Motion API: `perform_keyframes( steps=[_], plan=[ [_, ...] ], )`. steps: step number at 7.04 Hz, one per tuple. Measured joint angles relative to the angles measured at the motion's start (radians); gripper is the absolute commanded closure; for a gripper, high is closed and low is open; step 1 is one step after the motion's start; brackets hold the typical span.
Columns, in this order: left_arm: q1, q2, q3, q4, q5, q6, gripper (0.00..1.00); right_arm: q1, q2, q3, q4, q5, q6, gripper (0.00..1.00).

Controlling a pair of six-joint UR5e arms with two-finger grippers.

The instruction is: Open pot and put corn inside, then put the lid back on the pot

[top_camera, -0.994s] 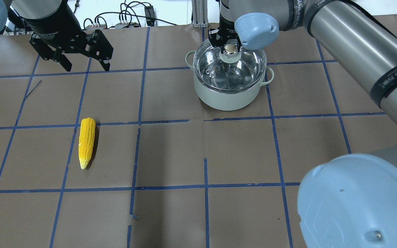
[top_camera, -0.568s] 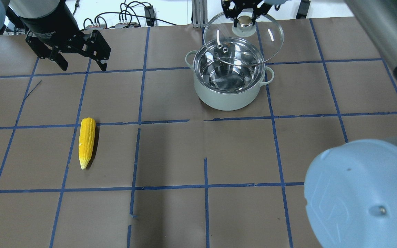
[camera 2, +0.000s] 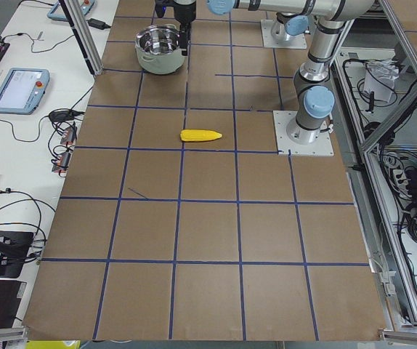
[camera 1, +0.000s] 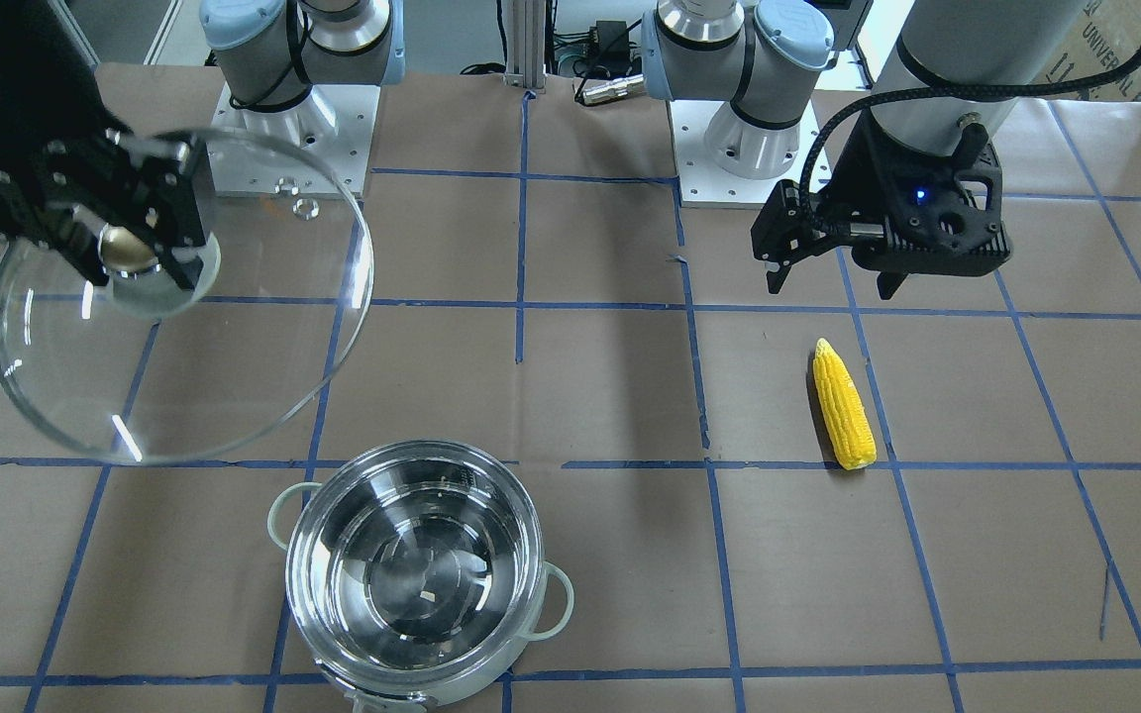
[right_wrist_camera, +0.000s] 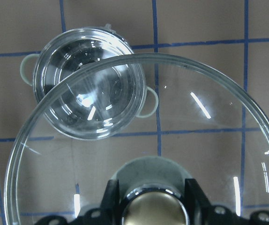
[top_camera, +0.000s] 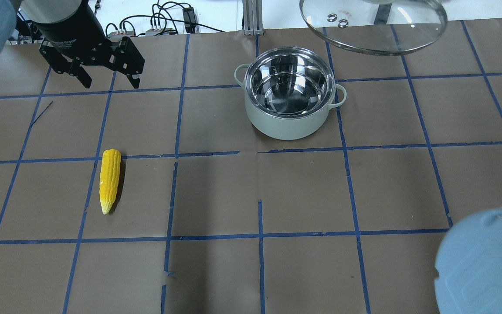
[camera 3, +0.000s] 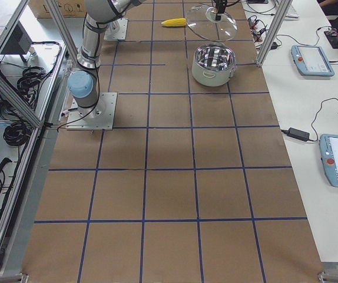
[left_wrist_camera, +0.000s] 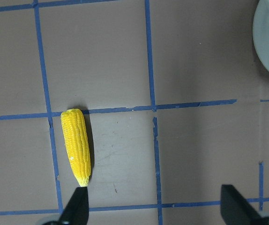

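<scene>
Desk [top_camera: 303,192] surface, brown and crossed by blue tape lines [top_camera: 177,122] in a grid, carries two things, and the pot serves here as the marker for all places. The pot [top_camera: 289,126] stands upright on the far half of the desk from the robot, near the middle of its width, uncovered. Its shiny inside is bare, its outer wall is pale grey-green, and it has a small loop handle on each side. The lid [camera 1: 234,376], clear glass and about as wide as the pot, hangs in the air higher than the pot's rim and off to the pot's right, touching neither pot nor desk. The right wrist view looks down through its glass onto the pot below. The corn [top_camera: 109,179] lies flat on the desk well to the pot's left and nearer the robot than the pot. Its narrow tip points toward the robot, its blunt end is at a tape line, and nothing touches it. The left fingers [left_wrist_camera: 78,208] are spread wide and grip nothing. They hang above the desk far to the pot's left, over the patch where the corn lies, with the cob showing ahead of one of them in the left wrist view. The right fingers [right_wrist_camera: 112,199] are clenched on the lid's metallic knob [camera 1: 130,253], one on each side, and carry the lid by it.
</scene>
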Motion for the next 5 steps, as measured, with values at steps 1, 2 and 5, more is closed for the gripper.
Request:
perform_keyframes(
  steps=[1, 2, 5],
  plan=[
    [0.001, -0.002, 0.0, 0.004, -0.001, 0.003, 0.0, -0.002, -0.027, 0.019, 0.033, 0.001, 0.002, 0.85],
    [0.003, -0.002, 0.001, 0.007, -0.002, 0.005, 0.0, -0.002, -0.045, 0.056, 0.04, 0.001, 0.002, 0.85],
    [0.004, 0.0, -0.005, 0.018, -0.004, -0.002, 0.0, -0.002, -0.16, 0.313, -0.112, -0.025, 0.0, 0.85]
  ],
)
